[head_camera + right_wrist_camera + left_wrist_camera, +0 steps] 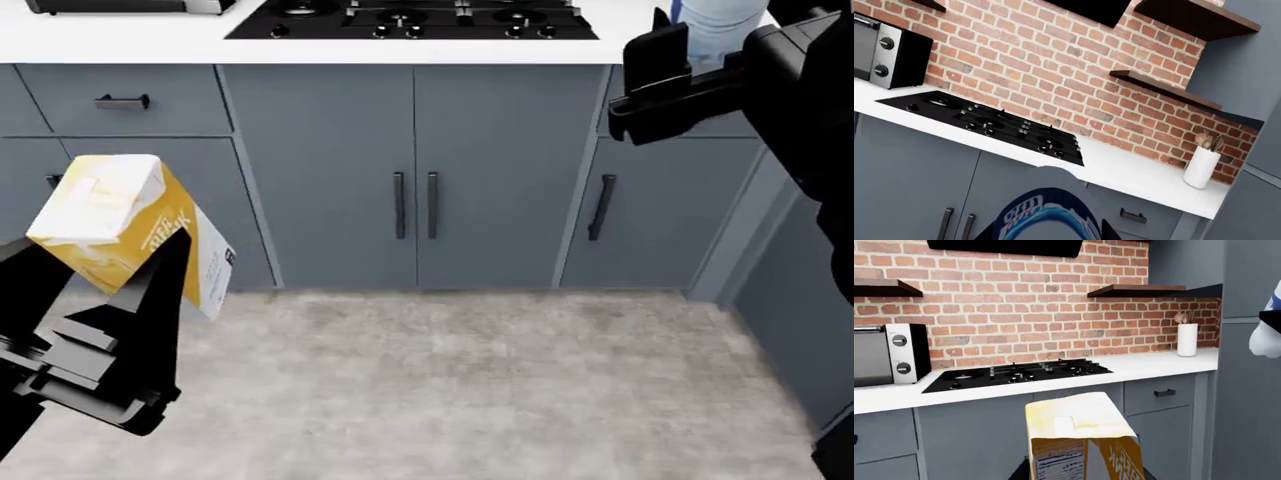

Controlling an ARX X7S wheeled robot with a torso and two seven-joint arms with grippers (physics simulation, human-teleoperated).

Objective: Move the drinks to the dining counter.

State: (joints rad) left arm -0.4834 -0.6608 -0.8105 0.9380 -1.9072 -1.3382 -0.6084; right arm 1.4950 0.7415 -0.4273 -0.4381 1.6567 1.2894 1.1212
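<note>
Head view, left gripper (127,300): black jaws clenched on the yellow juice carton (127,225), which is held tilted in the air above the grey speckled floor (467,390).
Head view, right gripper (694,75): jaws clamped on the water bottle (718,25), raised in front of the grey cabinets (414,170); only the bottle's clear body and a strip of blue label show.
Head view, surface: white worktop (120,40) with the black gas hob (414,20), well apart from both drinks.
Left wrist view: carton (1081,440) close to the camera with its white top forward; behind it the hob (1017,374), brick wall (1021,305), toaster oven (887,355) and white utensil holder (1187,339).
Right wrist view: bottle's blue label (1047,217) fills the near edge; hob (987,122) and utensil holder (1202,167) stand on the worktop beyond.
</note>
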